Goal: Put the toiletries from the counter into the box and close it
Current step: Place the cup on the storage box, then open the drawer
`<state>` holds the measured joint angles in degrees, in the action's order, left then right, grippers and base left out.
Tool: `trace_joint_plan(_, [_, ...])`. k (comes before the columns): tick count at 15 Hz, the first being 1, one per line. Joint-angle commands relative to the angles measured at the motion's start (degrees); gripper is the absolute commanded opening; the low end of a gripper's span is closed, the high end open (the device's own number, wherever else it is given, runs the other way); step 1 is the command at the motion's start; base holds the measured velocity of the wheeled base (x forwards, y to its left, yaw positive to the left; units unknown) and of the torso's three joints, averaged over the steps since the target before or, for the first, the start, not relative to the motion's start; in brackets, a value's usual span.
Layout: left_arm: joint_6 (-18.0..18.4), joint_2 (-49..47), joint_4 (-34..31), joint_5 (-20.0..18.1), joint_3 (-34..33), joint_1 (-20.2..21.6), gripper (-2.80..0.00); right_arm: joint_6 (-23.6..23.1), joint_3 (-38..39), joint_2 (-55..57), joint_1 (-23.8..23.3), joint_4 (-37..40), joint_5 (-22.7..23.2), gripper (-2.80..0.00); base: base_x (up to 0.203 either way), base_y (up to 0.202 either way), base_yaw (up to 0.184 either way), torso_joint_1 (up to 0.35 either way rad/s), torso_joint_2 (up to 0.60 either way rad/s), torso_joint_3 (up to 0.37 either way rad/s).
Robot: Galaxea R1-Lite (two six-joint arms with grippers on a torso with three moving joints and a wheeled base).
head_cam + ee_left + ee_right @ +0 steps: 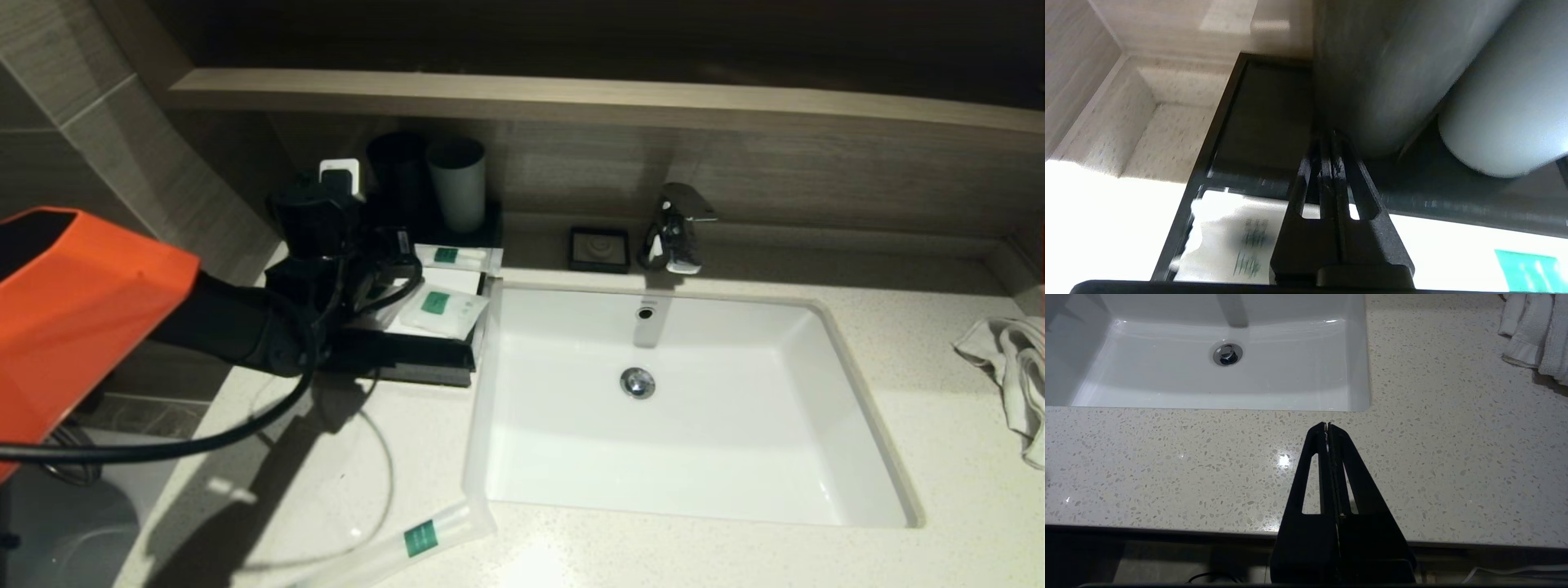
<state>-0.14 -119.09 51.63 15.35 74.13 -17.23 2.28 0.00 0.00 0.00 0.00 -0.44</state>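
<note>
The black box (408, 363) stands on the counter (735, 555) left of the sink. A small pouch (441, 306) with a green label lies on its front part, and a long slim packet (457, 256) lies along its back. Another long slim packet (416, 539) lies on the counter at the front left. My left gripper (392, 245) is over the box's back left, shut and empty, its tips (1331, 136) near the tumblers' base. A pouch (1237, 245) shows below it. My right gripper (1327, 425) is shut and empty above the counter's front edge.
A black tumbler (396, 180) and a grey tumbler (457, 184) stand behind the box. A small black square dish (600, 249) and the faucet (673, 229) are behind the sink basin (857, 425). A crumpled white towel (1012, 367) lies at the far right.
</note>
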Motion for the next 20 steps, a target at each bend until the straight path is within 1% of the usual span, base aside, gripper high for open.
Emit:
trace_joint_plan(1, [-0.1,2.5,0.3,0.1,-2.7,0.0,-2.80,0.0,0.0,0.0,0.0,0.0,0.0,-2.80,0.000,0.000,0.000,0.000,0.00,0.000])
trace_joint_plan(5, [-0.6,7.9,0.2,0.1,-7.5,0.0,-2.80,0.0,0.0,0.0,0.0,0.0,0.0,-2.80,0.000,0.000,0.000,0.000,0.00,0.000])
trace_joint_plan(9, [-0.7,15.1,-0.7,0.2,-14.6,0.0,-2.80,0.0,0.0,0.0,0.0,0.0,0.0,-2.80,0.000,0.000,0.000,0.000,0.00,0.000])
trace_joint_plan(12, [-0.7,20.2,-3.5,0.2,-19.8,0.0,-2.80,0.0,0.0,0.0,0.0,0.0,0.0,-2.80,0.000,0.000,0.000,0.000,0.00,0.000])
trace_joint_plan(14, [-0.7,24.5,-5.8,0.3,-22.1,0.0,-2.80,0.0,0.0,0.0,0.0,0.0,0.0,-2.80,0.000,0.000,0.000,0.000,0.00,0.000])
trace_joint_plan(17, [-0.7,30.9,-12.8,0.2,-23.9,-0.1,-2.80,0.0,0.0,0.0,0.0,0.0,0.0,-2.80,0.000,0.000,0.000,0.000,0.00,0.000])
trace_joint_plan(18, [-0.7,32.1,-13.9,0.3,-24.9,-0.2,-2.80,0.0,0.0,0.0,0.0,0.0,0.0,-2.80,0.000,0.000,0.000,0.000,0.00,0.000])
trace_joint_plan(20, [-0.5,34.3,-14.3,0.3,-27.3,-0.2,-2.80,0.0,0.0,0.0,0.0,0.0,0.0,-2.80,0.000,0.000,0.000,0.000,0.00,0.000])
